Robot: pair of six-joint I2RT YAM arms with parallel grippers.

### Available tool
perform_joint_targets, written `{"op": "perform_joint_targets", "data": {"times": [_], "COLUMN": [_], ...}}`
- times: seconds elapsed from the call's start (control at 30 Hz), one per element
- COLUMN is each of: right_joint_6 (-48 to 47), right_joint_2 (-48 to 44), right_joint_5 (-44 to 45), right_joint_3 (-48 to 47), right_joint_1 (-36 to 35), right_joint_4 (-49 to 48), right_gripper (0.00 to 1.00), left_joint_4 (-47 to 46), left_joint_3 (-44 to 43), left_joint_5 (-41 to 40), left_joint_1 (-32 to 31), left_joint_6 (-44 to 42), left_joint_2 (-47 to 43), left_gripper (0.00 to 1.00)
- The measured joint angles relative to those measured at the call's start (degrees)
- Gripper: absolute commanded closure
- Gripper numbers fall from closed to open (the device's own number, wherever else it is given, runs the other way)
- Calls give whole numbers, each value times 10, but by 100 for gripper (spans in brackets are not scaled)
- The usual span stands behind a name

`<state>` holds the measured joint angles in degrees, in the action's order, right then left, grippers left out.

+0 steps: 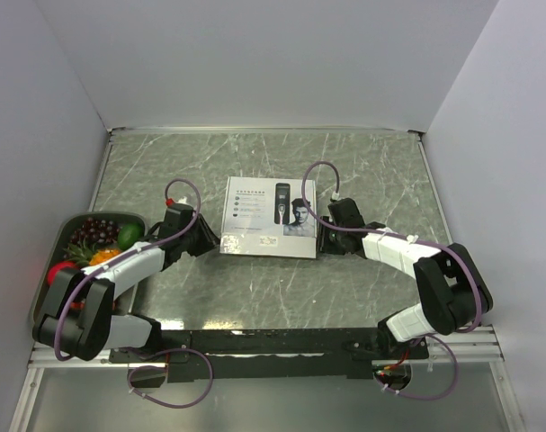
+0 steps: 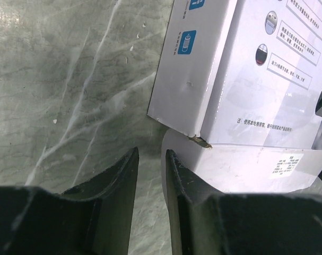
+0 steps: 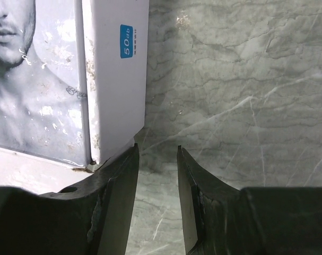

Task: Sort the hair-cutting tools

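None of the hair-cutting tools shows in any view: no clipper, comb guard, cylindrical piece or cable. A flat white cardboard box (image 1: 269, 216) with a printed man's face lies closed in the middle of the table. My left gripper (image 1: 206, 241) is at the box's near left corner, its jaws a little apart and empty (image 2: 151, 154), with the right finger (image 2: 176, 175) against the box's side (image 2: 245, 69). My right gripper (image 1: 325, 236) is at the near right corner, open and empty (image 3: 157, 149), its left finger (image 3: 126, 164) next to the box's edge (image 3: 113, 79).
A dark tray (image 1: 64, 236) at the left edge holds colourful fruit: dark grapes (image 1: 97, 230), a green fruit (image 1: 129, 237), an orange one (image 1: 104, 256) and a red one (image 1: 60, 269). The grey marble table (image 1: 255, 162) is walled on three sides.
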<state>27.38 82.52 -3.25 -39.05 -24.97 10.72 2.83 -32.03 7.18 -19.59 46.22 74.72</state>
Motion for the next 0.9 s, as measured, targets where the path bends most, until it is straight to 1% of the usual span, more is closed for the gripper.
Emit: {"op": "perform_joint_targets", "data": {"times": [0.3,0.7,0.9], "right_joint_6": [0,0,0], "right_joint_2": [1,1,-3], "right_joint_5": [15,22,42], "right_joint_3": [0,0,0], "right_joint_1": [0,0,-4], "right_joint_4": [0,1,22], "right_gripper": [57,57,57], "left_joint_4": [0,0,1], "left_joint_3": [0,0,0], "left_joint_5": [-17,-44,-47], "left_joint_1": [-3,-4,-4], "left_joint_6": [0,0,0], "left_joint_2": [5,37,41], "left_gripper": [66,67,67]}}
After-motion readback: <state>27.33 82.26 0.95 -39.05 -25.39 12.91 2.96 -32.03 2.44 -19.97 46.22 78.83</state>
